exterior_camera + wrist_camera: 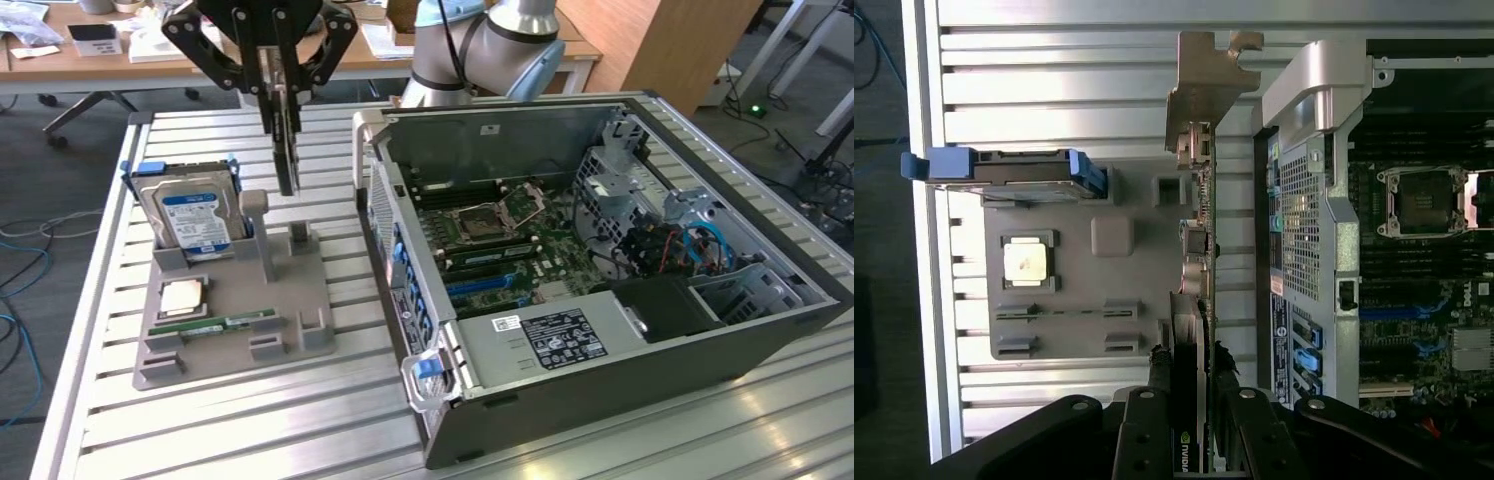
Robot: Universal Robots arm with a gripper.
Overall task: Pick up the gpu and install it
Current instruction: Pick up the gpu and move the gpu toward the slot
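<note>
- My fingers (1157, 378) are clamped from both sides on the gpu (1199, 250). My gripper (283, 98) holds it by its upper edge, with the card edge-on between the pads.
- The card hangs upright below me. Its pale metal bracket (1206, 90) is at the far end, level with my fingers.
- Under it is the grey fixture (1129, 300), which sits on the slatted table (200, 420). In the exterior view the card's near end is just beside the fixture's tall post (254, 215), on the exterior view's right of it. I cannot tell whether the two touch.
- The fixture carries three other parts. The hard drive (198, 218) with the blue label stands upright in its holder at the far end. The square processor chip (183, 294) lies flat in its pocket. The RAM stick (214, 324) lies along the near edge.
- On the exterior view's right of the fixture, close by, the open computer case (747, 330) lies on its side. Its motherboard (514, 255) faces up, showing the processor socket (505, 213). The power supply (561, 340) sits at the near end, and blue cables (701, 240) are bunched at the right-hand end.
- Beyond the table are my arm (487, 45) and a wooden desk (80, 60).
</note>
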